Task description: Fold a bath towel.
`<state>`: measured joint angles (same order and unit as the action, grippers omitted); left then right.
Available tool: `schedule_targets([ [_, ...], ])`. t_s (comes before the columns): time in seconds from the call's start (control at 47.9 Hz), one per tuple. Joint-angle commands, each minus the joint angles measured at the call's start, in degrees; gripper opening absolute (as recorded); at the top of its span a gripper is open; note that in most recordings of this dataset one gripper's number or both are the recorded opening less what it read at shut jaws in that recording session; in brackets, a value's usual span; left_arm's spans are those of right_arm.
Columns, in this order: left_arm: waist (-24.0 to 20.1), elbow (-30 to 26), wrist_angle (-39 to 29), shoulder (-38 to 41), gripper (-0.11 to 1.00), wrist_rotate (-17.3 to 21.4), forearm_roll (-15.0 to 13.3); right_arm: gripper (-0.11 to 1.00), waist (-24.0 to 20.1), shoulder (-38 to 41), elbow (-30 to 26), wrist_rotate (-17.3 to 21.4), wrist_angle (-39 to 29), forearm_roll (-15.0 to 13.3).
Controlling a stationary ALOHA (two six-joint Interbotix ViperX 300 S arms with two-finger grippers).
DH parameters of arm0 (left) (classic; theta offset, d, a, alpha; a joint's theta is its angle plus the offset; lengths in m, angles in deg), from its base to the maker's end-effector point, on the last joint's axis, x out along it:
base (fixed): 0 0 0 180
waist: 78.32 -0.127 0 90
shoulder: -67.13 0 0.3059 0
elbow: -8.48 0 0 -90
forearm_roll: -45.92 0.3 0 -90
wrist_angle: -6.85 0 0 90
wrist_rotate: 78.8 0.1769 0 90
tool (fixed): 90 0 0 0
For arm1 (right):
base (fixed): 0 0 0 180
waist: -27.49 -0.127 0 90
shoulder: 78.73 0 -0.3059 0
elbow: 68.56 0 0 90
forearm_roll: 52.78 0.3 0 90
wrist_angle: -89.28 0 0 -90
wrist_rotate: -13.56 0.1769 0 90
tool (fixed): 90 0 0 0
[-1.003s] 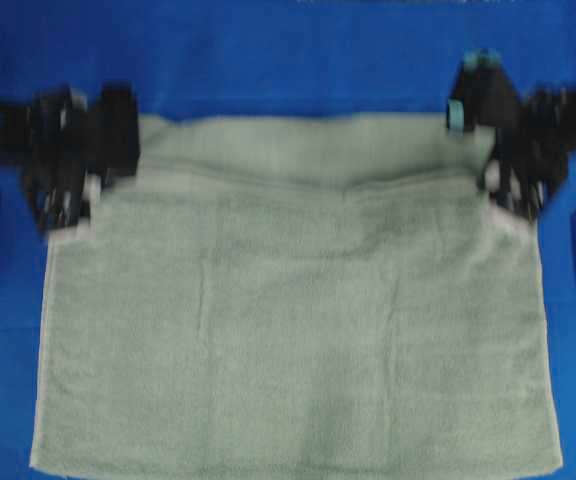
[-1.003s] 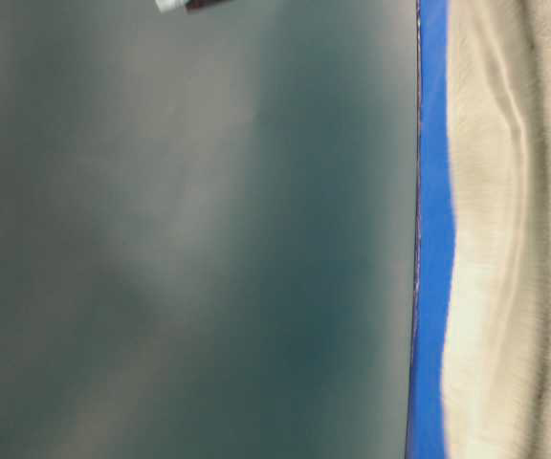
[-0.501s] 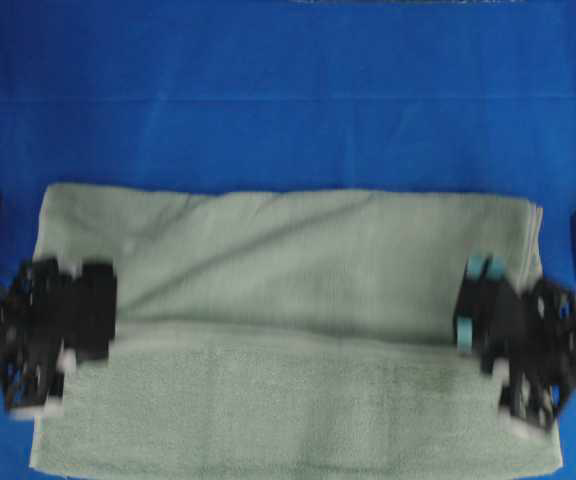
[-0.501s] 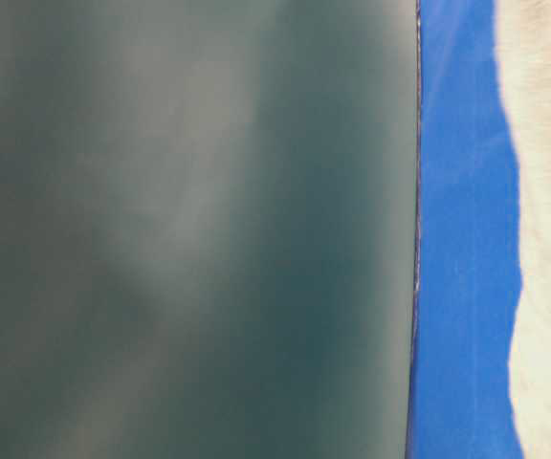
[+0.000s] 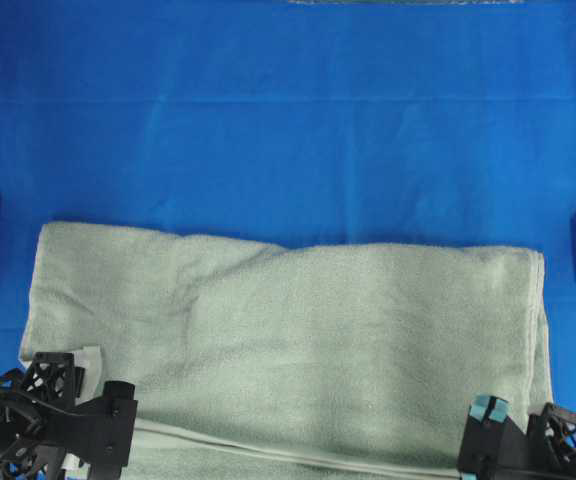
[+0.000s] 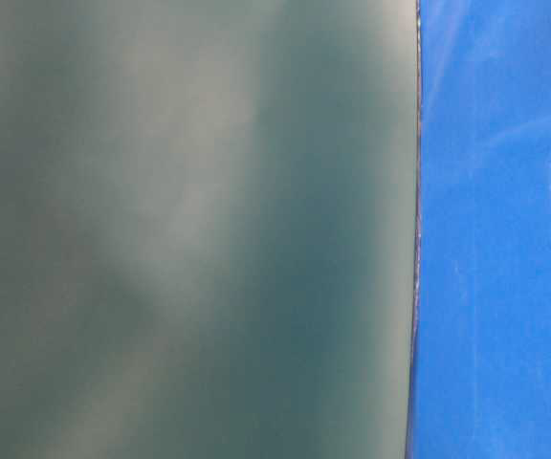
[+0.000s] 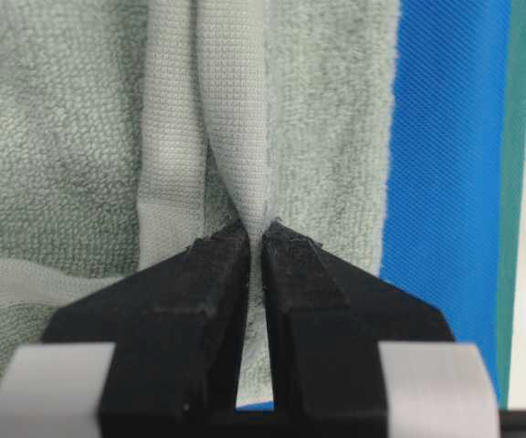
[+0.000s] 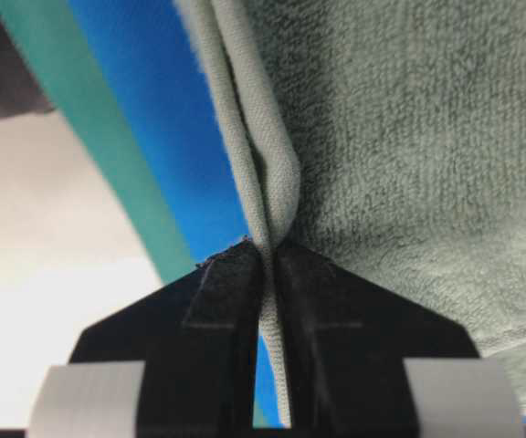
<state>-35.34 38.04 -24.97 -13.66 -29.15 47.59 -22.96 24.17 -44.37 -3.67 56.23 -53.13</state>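
Pinching the flat hemmed border, the left gripper is clenched on the bath towel at its near left corner; the wrist view shows the border bunched between the closed jaws, terry pile to either side and the blue cloth off to the tool's right. Between the two tools the towel lies doubled on the blue cloth, one smooth fold line along the far side and the carried edge resting close to the near edge, so the first lengthwise fold looks essentially made. At the near right corner, the right gripper likewise grips the hem tight. Whether the edges line up exactly is hard to judge, since the overhead view crops them. Left to do, probably: let go, then fold the strip crosswise.
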Motion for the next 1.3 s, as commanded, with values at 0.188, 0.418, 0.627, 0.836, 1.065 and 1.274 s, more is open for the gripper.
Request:
schedule_targets([
  [0.188, 0.5, -2.0, 0.9, -0.1, 0.03, -0.1, 0.4, 0.07, -1.3, -0.3, -0.9, 2.1, -1.2, 0.0],
  [0.418, -1.8, -3.6, 2.2, 0.7, 0.03, 0.0, 1.4, 0.07, -1.1, -0.7, -0.1, 2.7, -5.6, -0.1],
  [0.627, -3.2, -6.6, 5.7, 1.9, 0.32, 0.7, 1.4, 0.24, -0.3, -1.7, 1.1, 2.7, -10.5, -0.2],
  [0.836, -4.3, -9.7, 2.0, 0.5, 0.81, 5.5, 1.4, 0.62, 0.0, -5.8, -0.4, 2.7, -18.3, -3.7],
  [1.065, -9.0, -8.4, -7.9, -8.3, 0.75, 11.8, 1.7, 0.58, 2.5, -13.5, -0.9, 2.6, -23.6, -13.4],
  [1.274, -17.2, -1.1, -11.4, -16.3, 0.75, 13.3, 3.1, 0.59, 8.0, -20.5, 4.6, 1.8, -29.5, -16.9],
])
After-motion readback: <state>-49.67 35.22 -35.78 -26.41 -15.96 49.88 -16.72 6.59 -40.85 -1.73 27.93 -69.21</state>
